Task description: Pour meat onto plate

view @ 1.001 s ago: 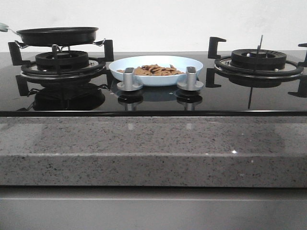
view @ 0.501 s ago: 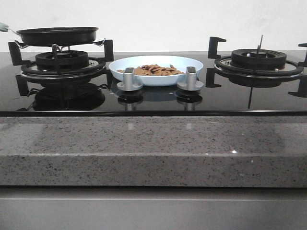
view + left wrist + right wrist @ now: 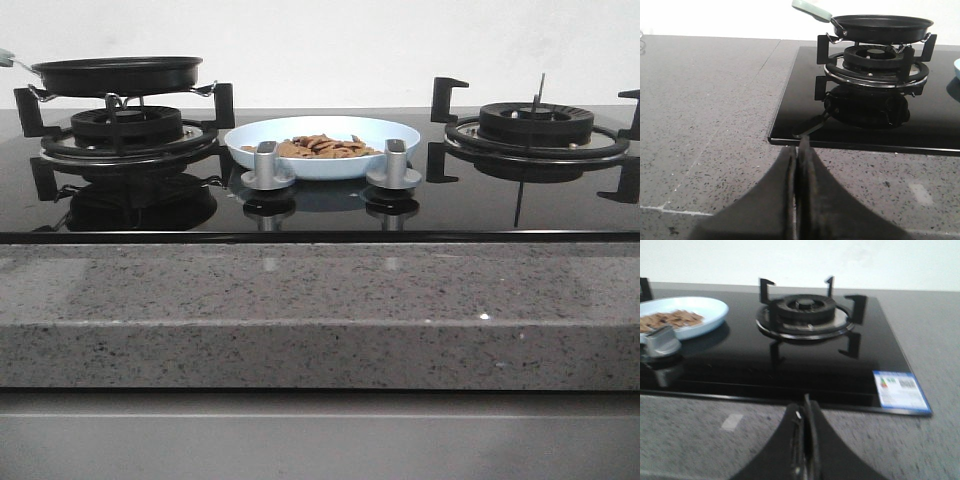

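The pale-blue plate [image 3: 322,146] sits on the black glass hob between the two burners, and a heap of brown meat strips [image 3: 318,146] lies in it. The plate [image 3: 700,312] and the meat [image 3: 671,319] also show in the right wrist view. My left gripper [image 3: 798,150] is shut and empty, low over the stone counter in front of the hob's left corner. My right gripper [image 3: 806,407] is shut and empty, over the counter in front of the right burner. Neither gripper shows in the front view.
A black frying pan [image 3: 118,73] with a pale green handle [image 3: 811,10] rests on the left burner [image 3: 126,128]. The right burner [image 3: 537,125] is bare. Two silver knobs [image 3: 267,166] [image 3: 394,165] stand in front of the plate. A label [image 3: 900,391] sticks to the hob's front right corner.
The whole front view has shifted a few pixels left. Pan, plate and meat keep their places on the hob.
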Controlling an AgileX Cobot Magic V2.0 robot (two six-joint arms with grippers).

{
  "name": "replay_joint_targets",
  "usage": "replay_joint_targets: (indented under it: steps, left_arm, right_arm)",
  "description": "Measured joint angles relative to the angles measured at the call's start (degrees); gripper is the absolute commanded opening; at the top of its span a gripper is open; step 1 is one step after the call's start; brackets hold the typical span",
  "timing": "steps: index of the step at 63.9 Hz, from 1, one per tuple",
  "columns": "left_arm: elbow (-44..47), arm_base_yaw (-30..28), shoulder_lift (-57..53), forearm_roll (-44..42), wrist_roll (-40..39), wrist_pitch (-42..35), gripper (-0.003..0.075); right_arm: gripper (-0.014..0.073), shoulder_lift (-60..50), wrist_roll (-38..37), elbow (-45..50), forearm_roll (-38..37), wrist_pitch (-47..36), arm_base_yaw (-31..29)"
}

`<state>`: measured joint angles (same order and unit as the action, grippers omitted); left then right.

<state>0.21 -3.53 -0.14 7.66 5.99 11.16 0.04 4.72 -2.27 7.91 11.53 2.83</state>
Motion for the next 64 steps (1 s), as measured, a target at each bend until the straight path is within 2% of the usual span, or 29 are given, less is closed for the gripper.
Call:
replay_joint_targets:
  steps: [10,64]
  left_arm:
    - [0.0,0.0,0.0,0.0,0.0,-0.1,-0.0020]
    - [0.0,0.0,0.0,0.0,0.0,-0.1,-0.0020]
  right_arm:
    - [-0.0060,-0.4,-0.9,3.8,0.0,-0.1,-0.6]
    - [-0.0060,-0.6,-1.5,3.7,0.0,-0.2,-0.6]
